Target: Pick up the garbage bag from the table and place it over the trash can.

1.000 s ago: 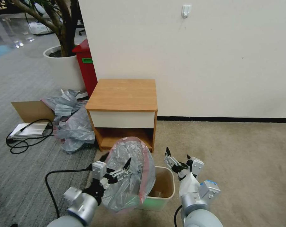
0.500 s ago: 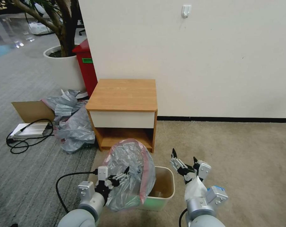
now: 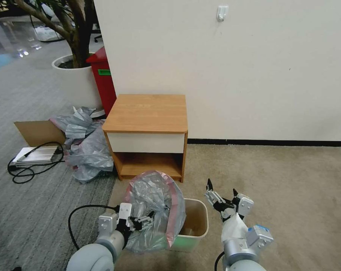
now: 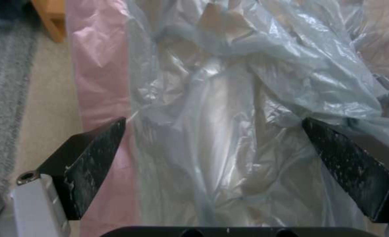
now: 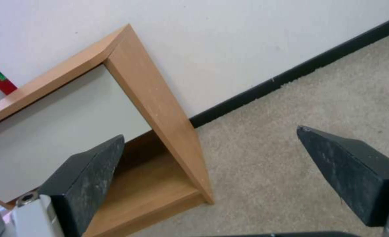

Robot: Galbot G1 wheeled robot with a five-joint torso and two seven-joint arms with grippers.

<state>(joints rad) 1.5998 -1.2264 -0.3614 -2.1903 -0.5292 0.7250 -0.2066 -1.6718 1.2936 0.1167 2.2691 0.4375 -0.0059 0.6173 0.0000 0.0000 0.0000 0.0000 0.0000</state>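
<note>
The garbage bag stands tall over the left side of the trash can, its pink rim curving up and its open mouth facing the robot. The left gripper is at the near side of the bag, fingers spread wide over the plastic and pinching nothing. The right gripper hangs just to the right of the trash can with its fingers wide open and empty. The trash can sits on beige carpet before the nightstand, which stands against a white wall.
</note>
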